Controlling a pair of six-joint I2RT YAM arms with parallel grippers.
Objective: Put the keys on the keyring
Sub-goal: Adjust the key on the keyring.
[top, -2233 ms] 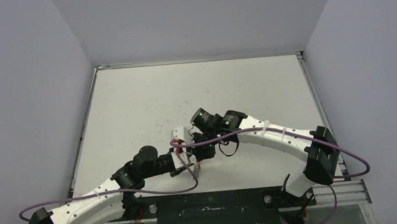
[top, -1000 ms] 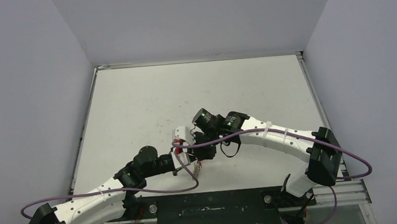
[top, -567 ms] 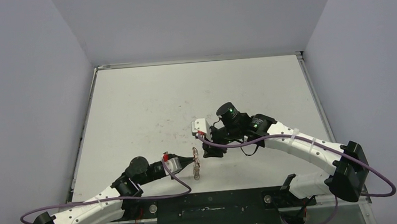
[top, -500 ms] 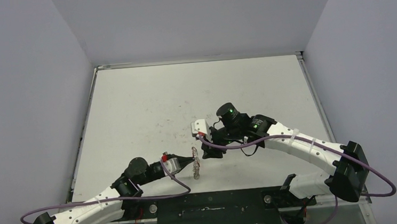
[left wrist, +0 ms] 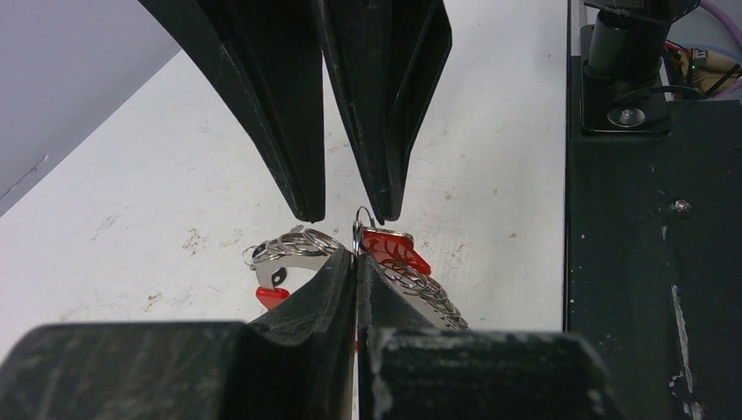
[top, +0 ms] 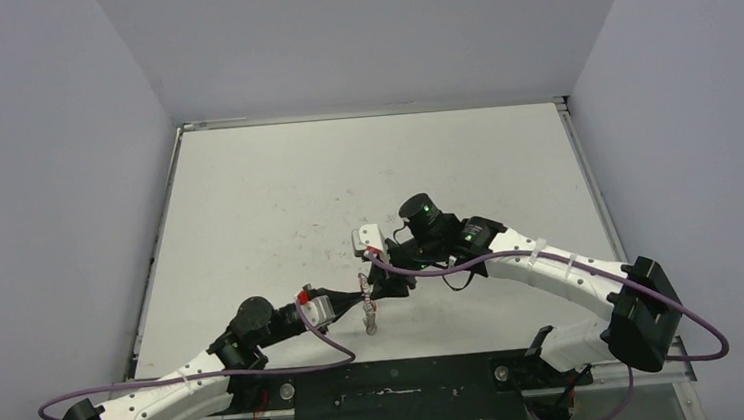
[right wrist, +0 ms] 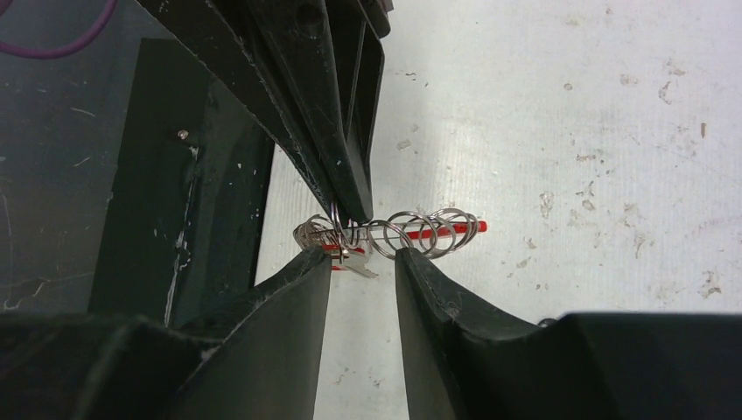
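Scuffed white table (top: 278, 207), grey walls (top: 46, 196); left gripper (left wrist: 356, 262) jaws pressed together, pinching thin metal keyring with red sleeve (left wrist: 395, 251) mid-table, toward front edge. Opposite, right gripper (right wrist: 363, 258) jaws spread, tips flanking ring, gripping nothing. Looks like threading step; loose key not made out. Next calls for fine alignment.

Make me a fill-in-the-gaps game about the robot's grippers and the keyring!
1. The left gripper is ____ on the keyring.
2. The right gripper is ____, close to the keyring.
3. The keyring's sleeve is coloured ____.

Missing words: shut, open, red.
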